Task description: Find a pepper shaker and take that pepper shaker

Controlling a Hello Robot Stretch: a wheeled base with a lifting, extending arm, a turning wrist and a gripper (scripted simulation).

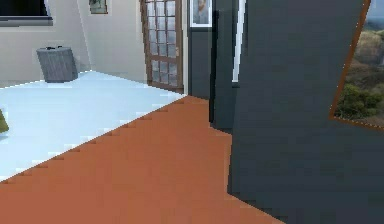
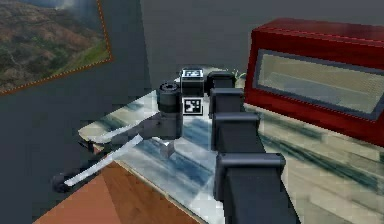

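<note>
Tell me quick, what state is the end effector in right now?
End effector: open; it holds nothing, with only bare marble countertop at its far end.

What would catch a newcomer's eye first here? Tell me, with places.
The red box with a glass front on the marbled counter, at the arm side view's right, stands out most. Next comes the dark arm reaching across that counter, its tool at the left. In the forward view, a tall dark panel looms at the right over terracotta floor.
</note>
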